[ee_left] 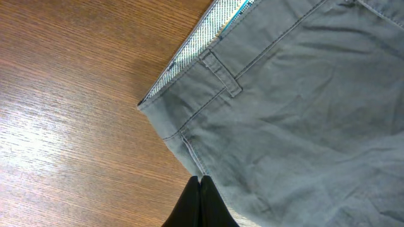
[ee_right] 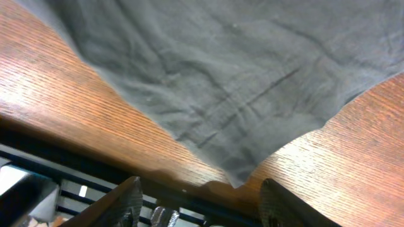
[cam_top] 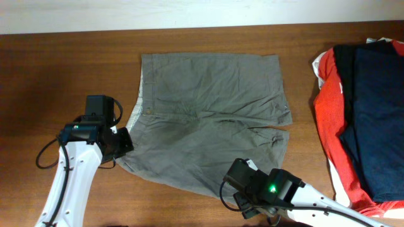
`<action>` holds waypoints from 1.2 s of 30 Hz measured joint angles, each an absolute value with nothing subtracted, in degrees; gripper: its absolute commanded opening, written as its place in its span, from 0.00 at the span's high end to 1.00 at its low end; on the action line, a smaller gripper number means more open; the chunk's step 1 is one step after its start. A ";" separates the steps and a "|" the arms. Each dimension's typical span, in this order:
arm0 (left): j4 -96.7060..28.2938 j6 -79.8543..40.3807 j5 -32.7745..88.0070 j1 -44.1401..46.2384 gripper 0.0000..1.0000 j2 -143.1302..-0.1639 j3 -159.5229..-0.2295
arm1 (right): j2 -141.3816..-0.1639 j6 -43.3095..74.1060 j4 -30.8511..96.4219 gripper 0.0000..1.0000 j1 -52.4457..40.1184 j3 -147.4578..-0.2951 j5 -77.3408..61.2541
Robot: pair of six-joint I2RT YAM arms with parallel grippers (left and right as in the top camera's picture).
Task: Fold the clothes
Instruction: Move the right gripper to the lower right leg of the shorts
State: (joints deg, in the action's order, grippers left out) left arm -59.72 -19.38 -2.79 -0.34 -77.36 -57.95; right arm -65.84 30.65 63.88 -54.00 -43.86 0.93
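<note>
The khaki-grey shorts (cam_top: 208, 120) lie spread flat on the wooden table, with the paler waistband at the left and the two legs to the right. My left gripper (cam_top: 124, 142) is shut and empty. In the left wrist view its tips (ee_left: 201, 181) hover above the shorts' (ee_left: 297, 107) side-seam edge, just below the waistband corner. My right gripper (cam_top: 235, 189) is open and empty near the table's front edge. In the right wrist view a hem corner of the shorts (ee_right: 214, 82) points down between its spread fingers (ee_right: 202, 192).
A pile of red, black and navy garments (cam_top: 360, 107) lies at the right side of the table. The table's front edge (ee_right: 95, 151) runs just ahead of the right gripper. A black cable (cam_top: 43, 154) loops beside the left arm.
</note>
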 measured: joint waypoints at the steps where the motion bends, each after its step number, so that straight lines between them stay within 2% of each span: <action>1: -59.72 -19.38 -2.79 -0.34 0.99 -77.36 -57.95 | -66.11 30.94 63.26 0.59 -54.00 -43.62 1.37; 2: -59.68 -19.38 -2.79 -0.34 0.99 -77.36 -57.95 | -67.00 31.33 60.69 0.63 -54.00 -42.09 1.76; 4: -59.70 -19.40 -2.79 -0.34 0.99 -77.36 -57.95 | -70.02 31.16 59.05 0.57 -54.00 -39.09 1.67; 10: -58.89 -19.40 -2.79 -0.34 0.98 -77.36 -57.95 | -70.59 27.83 54.41 0.53 -53.76 -38.57 -2.92; 12: -58.85 -19.55 -2.76 -0.34 0.98 -77.36 -57.95 | -70.67 18.79 53.84 0.37 -53.67 -41.36 -3.57; 13: -58.87 -19.55 -2.52 -0.34 0.98 -77.36 -57.95 | -70.67 14.72 53.69 0.42 -53.67 -43.13 -2.52; 15: -58.85 -19.55 -2.09 -0.34 0.98 -77.36 -57.95 | -70.67 10.76 53.71 0.71 -53.67 -43.86 -0.60; 20: -58.85 -19.55 -1.89 -0.34 0.98 -77.36 -57.95 | -70.74 8.16 52.07 0.60 -53.67 -42.48 10.35; 24: -58.83 -19.55 -1.87 -0.34 0.98 -77.36 -57.95 | -73.36 4.19 47.90 0.56 -53.67 -38.76 8.45; 28: -58.43 -19.55 -1.87 -0.34 0.98 -77.36 -57.95 | -73.36 1.04 47.37 0.48 -53.67 -38.76 5.65; 29: -58.19 -19.55 -1.87 -0.34 0.98 -77.36 -57.95 | -73.36 0.97 47.27 0.34 -53.67 -38.76 5.08; 36: -57.56 -19.55 -1.87 -0.34 0.98 -77.36 -57.95 | -73.36 1.06 45.28 0.34 -53.67 -40.10 0.14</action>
State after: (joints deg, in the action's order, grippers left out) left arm -57.56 -19.55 -1.87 -0.34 -77.36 -57.95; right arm -73.36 1.06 45.28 -53.67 -40.10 0.14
